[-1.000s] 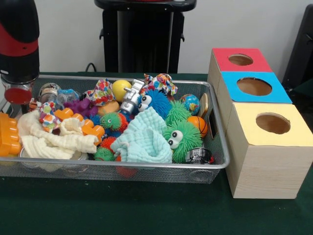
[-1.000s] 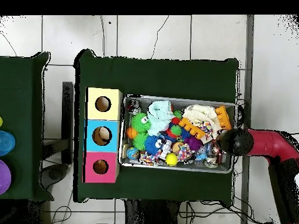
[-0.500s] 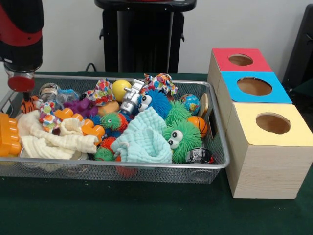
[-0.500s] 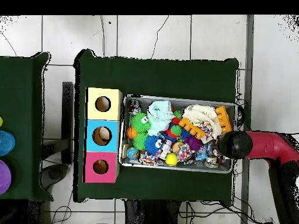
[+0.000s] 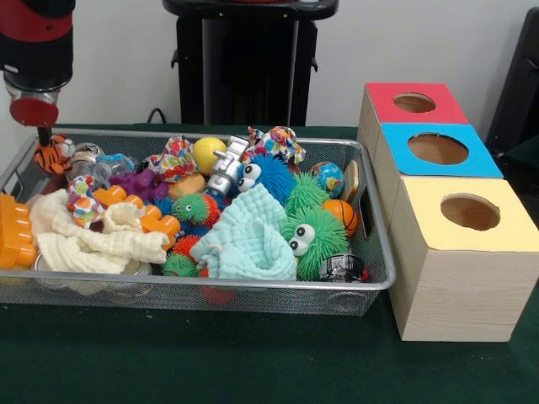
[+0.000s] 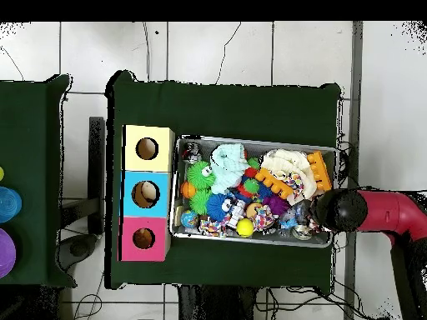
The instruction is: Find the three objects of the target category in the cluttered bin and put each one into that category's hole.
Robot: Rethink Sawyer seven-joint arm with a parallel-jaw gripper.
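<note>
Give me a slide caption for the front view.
Sawyer gripper lifts a small orange striped toy above the wire mesh bin, far from the red-panelled hole.

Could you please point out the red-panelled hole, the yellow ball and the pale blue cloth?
red-panelled hole (image 5: 414,103), front view, dark opening.
yellow ball (image 5: 208,153), front view, its face.
pale blue cloth (image 5: 248,236), front view, middle fold.

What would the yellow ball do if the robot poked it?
The yellow ball looks round and smooth, so it would probably roll. Toys crowd it inside the wire bin, so it likely wouldn't go far. It seems light, maybe slippery to grab.
</note>
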